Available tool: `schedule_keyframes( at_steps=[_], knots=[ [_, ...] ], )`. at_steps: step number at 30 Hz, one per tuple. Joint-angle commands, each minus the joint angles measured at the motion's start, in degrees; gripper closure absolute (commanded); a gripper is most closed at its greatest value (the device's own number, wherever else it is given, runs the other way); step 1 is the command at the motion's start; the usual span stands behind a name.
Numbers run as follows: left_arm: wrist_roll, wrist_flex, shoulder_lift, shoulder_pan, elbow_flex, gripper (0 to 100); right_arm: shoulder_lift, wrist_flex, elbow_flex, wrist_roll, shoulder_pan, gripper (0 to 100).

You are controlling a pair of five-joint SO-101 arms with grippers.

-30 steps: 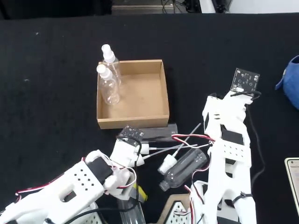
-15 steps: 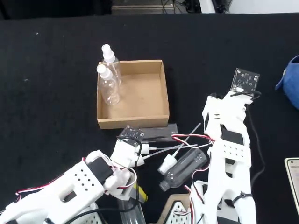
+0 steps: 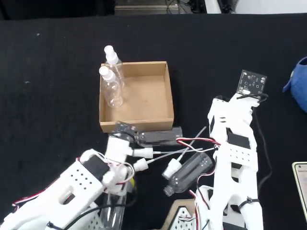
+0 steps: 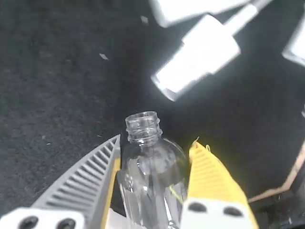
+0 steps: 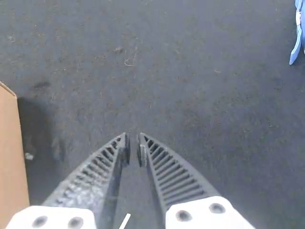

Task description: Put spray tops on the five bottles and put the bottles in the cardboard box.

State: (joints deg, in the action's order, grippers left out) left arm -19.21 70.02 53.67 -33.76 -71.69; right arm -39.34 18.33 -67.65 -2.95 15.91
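Right, starting at the left, my left gripper point(image 4: 157, 143) is clamped on an uncapped bottle point(image 4: 151, 183). One jaw presses each side of the clear body, and the open threaded neck sticks out past the tips. From the high view, that arm point(image 3: 79, 184) sits low at the near left of the black table point(image 3: 53, 96). Beyond it is the cardboard box point(image 3: 136, 125), with two capped bottles point(image 3: 111, 88) standing upright along its left wall. A clear bottle point(image 3: 160, 135) lies on its side just in front of the box, against the near wall. Loose spray tops point(image 3: 144, 153) with their dip tubes lie on the cloth just right of the left wrist, and one spray top point(image 4: 198, 59) lies close ahead of the held bottle's neck. Further right another open bottle point(image 3: 189, 172) lies on its side beside the right arm point(image 3: 232, 148). My right gripper point(image 5: 132, 148) is closed down to a sliver, with nothing between the jaws, over bare cloth to the right of the box. A blue object point(image 3: 300, 84) sits at the far right edge.
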Motion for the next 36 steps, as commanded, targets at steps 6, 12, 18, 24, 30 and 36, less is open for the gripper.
schedule_keyframes(
  at_steps=[6,12,18,24,30,36],
  knots=[
    [4.0,-0.8,0.3,20.5,8.2,95,-1.2,-1.6,0.2,0.0,0.9,98.7],
    [4.5,-7.3,0.3,36.6,12.0,95,-1.2,-1.6,0.2,0.0,1.0,98.7],
    [4.2,-23.0,-0.4,54.5,11.5,95,-1.2,-1.6,0.2,0.0,1.1,98.7],
    [4.1,-26.6,-3.3,68.7,10.9,95,-1.2,-1.6,0.2,-0.1,1.1,98.7],
    [4.1,-26.1,-19.2,72.6,18.2,95,-1.2,-1.6,0.2,-0.1,0.9,98.7],
    [4.1,-26.1,-30.6,75.7,26.9,77,-1.2,-1.5,0.1,-0.1,0.9,98.7]
  ],
)
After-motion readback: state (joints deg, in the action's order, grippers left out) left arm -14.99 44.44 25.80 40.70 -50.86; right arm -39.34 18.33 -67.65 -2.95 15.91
